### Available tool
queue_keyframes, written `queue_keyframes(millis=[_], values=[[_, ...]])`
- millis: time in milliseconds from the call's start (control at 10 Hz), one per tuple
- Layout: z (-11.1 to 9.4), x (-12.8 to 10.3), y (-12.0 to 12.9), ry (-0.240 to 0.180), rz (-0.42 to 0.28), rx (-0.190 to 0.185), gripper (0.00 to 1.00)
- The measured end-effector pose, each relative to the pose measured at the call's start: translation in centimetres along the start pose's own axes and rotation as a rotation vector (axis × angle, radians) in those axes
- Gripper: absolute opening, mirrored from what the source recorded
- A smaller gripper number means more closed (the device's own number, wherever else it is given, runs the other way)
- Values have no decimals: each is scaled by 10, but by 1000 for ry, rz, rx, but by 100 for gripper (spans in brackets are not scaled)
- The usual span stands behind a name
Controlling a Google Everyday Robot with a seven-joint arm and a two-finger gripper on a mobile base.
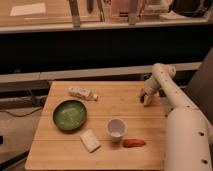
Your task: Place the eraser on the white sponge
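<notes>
Wooden table [60, 150]: our gripper [146, 98] is mid-right, white sponge [90, 140] sits lower left; eraser visible, can't tell jaws.

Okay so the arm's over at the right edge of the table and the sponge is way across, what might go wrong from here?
The gripper is down at the wooden table's right edge, and I can see the eraser there, but a grip is unconfirmed; it could miss or slip. The path to the white sponge passes the white cup and the orange piece, which the arm might knock.
</notes>
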State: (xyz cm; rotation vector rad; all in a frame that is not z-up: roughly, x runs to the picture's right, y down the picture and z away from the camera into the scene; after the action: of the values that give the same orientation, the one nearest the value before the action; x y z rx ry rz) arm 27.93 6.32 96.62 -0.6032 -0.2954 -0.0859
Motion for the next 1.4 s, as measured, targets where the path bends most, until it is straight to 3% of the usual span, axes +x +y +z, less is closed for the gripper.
queue_keyframes(millis=[100,200,500,1000,1400], values=[[0,-1,0,-2,0,0,3],[0,-1,0,-2,0,0,1],[-2,-3,-2,-2,-12,7,0],[-40,-33,-5,-57,-110,51,0],[-43,-43,-7,-63,-142,61,0]])
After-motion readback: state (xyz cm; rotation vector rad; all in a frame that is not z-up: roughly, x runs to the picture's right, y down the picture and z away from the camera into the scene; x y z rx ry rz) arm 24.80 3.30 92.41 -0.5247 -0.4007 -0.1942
